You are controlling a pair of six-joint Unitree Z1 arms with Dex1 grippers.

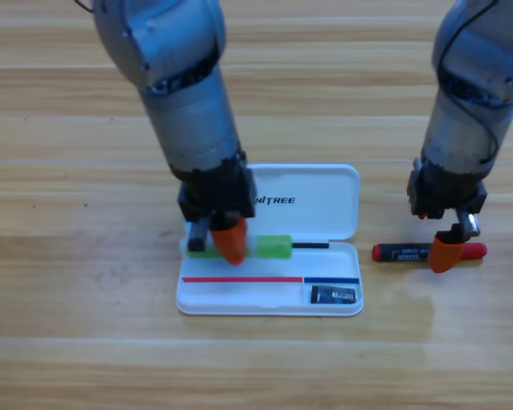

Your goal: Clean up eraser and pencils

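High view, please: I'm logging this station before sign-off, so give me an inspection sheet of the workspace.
Surface: wooden table, light planks.
Job's things: green pencil held over the open white case; eraser in the case's front right corner; red pencil on the table right of the case.
Clutter: nothing seen.
Grippers: left claw holding the green pencil over the case; right claw down at the red pencil, its orange jaw over the stick.
Cables: thin black lead along the right arm.
Surroundings: nothing seen beyond the table.
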